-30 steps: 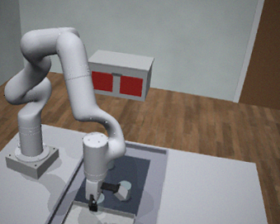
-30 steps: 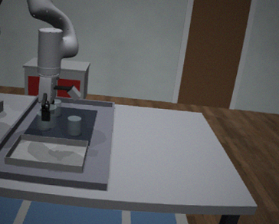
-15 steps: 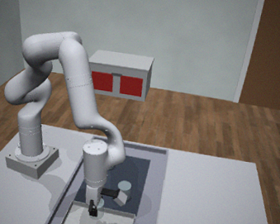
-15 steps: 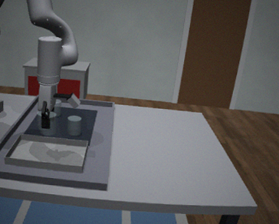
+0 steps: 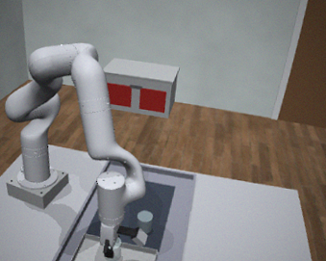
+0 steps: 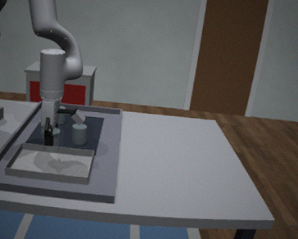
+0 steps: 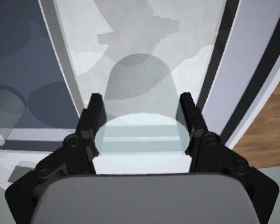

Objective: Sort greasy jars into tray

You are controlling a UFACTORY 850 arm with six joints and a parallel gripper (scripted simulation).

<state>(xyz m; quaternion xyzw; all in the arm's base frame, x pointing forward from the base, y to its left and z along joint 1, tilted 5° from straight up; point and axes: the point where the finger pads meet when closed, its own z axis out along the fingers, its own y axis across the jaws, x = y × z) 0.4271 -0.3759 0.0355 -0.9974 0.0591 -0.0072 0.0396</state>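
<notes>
Holding one glass jar (image 5: pixel 115 250) (image 6: pixel 54 135) (image 7: pixel 142 137) in my end effector (image 5: pixel 113 248) (image 6: pixel 53 135) (image 7: pixel 141 105), fingers partly closed, one on each side of its wall. Grip is on the jar, not on air. Jar looks upright, closed end up toward my palm.

Position: jar is off the mat (image 5: pixel 160 202) (image 6: pixel 95 128) (image 7: pixel 30 50), at the mat-side end of the tray (image 5: pixel 122 245) (image 6: pixel 47 176) (image 7: pixel 64 55). Wrist view puts its lower part against the pale tray floor, between the long walls. Exact height over the rim: can't tell.

Others: a second jar (image 5: pixel 144 222) (image 6: pixel 79 134) stands on the mat, well apart from the held one. A third jar (image 6: pixel 62 117) shows in the exterior view, partly behind my wrist, on the far part of the mat. Wrist view also has a jar at its left edge (image 7: pixel 10 110), cut off by the frame; can't tell which of the others it is. Fourth one I can't separate out from these angles.

Tray sits flat on the steel top (image 5: pixel 176 231) (image 6: pixel 108 164) (image 7: pixel 243 50), just beside the mat. Steel top lies on the pale bench (image 5: pixel 245 231) (image 6: pixel 190 165). My shadow falls across the tray floor. Grease: nothing to see on any jar.
</notes>
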